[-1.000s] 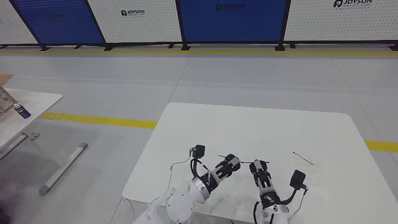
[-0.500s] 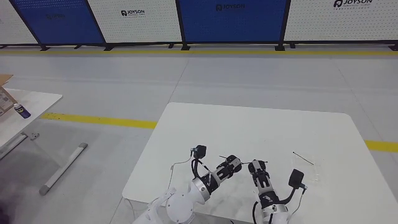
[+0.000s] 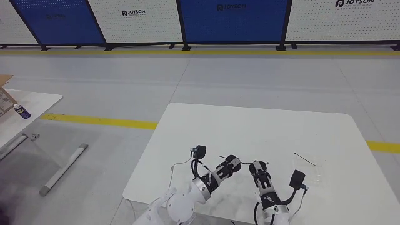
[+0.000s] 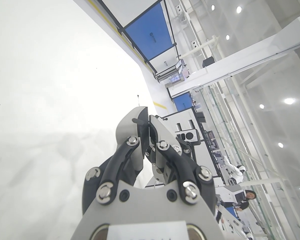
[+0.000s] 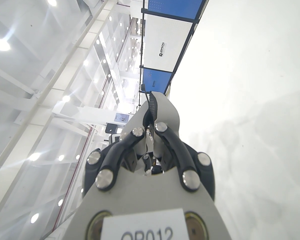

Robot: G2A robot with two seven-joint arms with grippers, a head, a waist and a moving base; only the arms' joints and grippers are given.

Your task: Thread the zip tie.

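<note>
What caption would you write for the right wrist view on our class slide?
Right pincer shut on a black zip tie, head end poking out, above a white table.

2 thin black zip ties (image 5: 147, 97) (slender strips); 1 pinched in left claw (image 4: 148, 119), other in right claw (image 5: 150, 104).

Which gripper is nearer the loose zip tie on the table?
Right. The right gripper is to the loose zip tie's left; the left gripper is farther left, beyond the right one.
</note>
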